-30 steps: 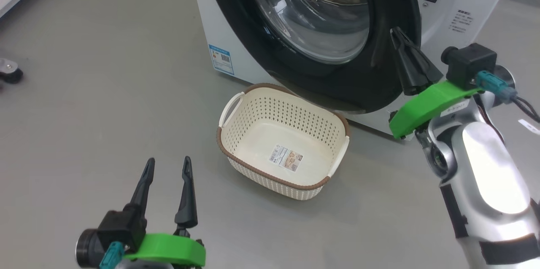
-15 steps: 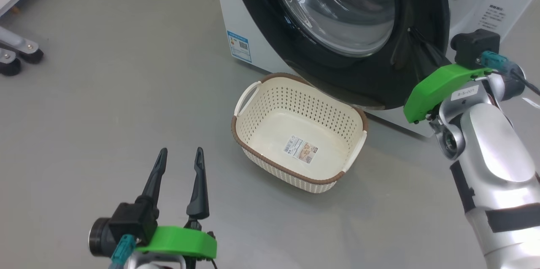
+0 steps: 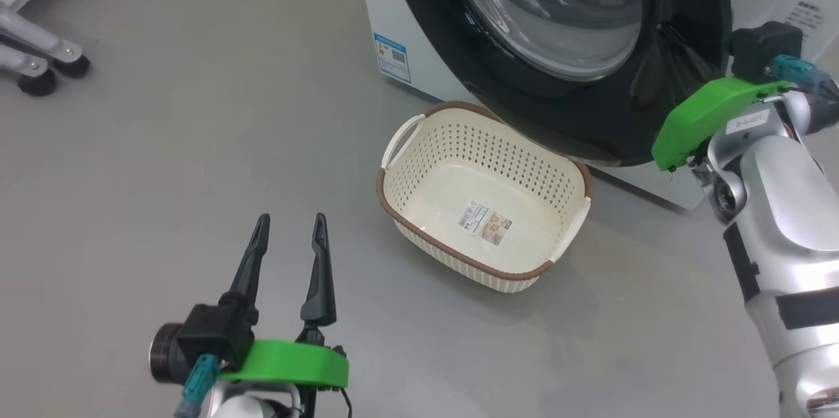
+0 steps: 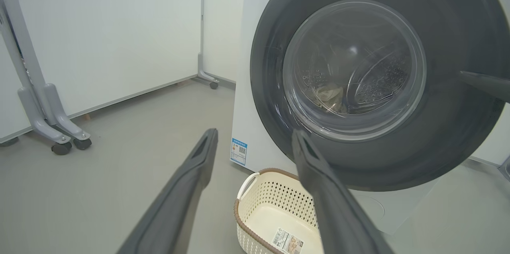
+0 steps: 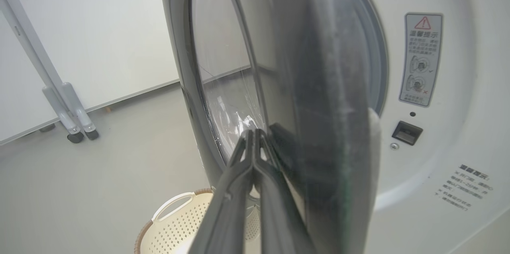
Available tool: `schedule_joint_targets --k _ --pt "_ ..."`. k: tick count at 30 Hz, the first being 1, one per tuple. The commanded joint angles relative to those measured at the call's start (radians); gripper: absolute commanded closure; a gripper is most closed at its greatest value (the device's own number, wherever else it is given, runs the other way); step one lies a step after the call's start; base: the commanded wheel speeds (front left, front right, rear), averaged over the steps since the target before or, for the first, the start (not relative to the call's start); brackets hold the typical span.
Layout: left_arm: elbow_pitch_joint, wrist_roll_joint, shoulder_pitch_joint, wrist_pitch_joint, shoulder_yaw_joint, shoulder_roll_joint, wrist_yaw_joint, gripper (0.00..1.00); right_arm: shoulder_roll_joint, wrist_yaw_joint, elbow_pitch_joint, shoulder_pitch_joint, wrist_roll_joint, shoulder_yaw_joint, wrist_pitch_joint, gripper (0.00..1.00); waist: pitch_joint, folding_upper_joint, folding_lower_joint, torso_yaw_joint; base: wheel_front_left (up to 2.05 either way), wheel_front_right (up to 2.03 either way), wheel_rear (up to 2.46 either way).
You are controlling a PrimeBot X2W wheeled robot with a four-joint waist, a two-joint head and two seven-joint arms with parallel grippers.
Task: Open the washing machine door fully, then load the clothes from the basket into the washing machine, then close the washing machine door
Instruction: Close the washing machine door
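Glossy black round door [image 3: 524,110], perforated cream basket [image 3: 485,156]

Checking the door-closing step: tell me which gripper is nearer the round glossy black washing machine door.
Right. The right gripper, fingers shut, is at the washing machine door's outer face; the left gripper, fingers open, hangs over the floor, short of the cream perforated plastic basket.

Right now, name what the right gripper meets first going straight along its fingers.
The washing machine door: the shut right gripper points at its black frame beside the glass, apparently very near; contact unclear.
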Motion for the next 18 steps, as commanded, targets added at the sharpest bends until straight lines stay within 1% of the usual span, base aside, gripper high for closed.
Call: schedule_joint_targets --k 1,10,18 --pt "-0.026 -0.002 -0.044 -0.013 0.027 0.001 -0.003 0.0 -0.007 -0.003 -0.02 -0.054 -0.006 0.006 -0.013 1.0 0.005 0.0 0.0 0.01 0.0 0.0 0.0" --pt "-0.025 0.0 -0.059 -0.023 0.024 -0.017 -0.002 0.0 -0.046 -0.003 0.007 -0.094 -0.012 -0.041 -0.016 1.0 0.027 0.0 0.0 0.031 0.0 0.0 0.0" --pt "-0.024 0.01 -0.076 -0.028 0.018 -0.036 -0.007 0.0 -0.102 -0.003 0.027 -0.153 -0.04 -0.102 -0.001 1.0 0.062 0.0 0.0 0.048 0.0 0.0 0.0"
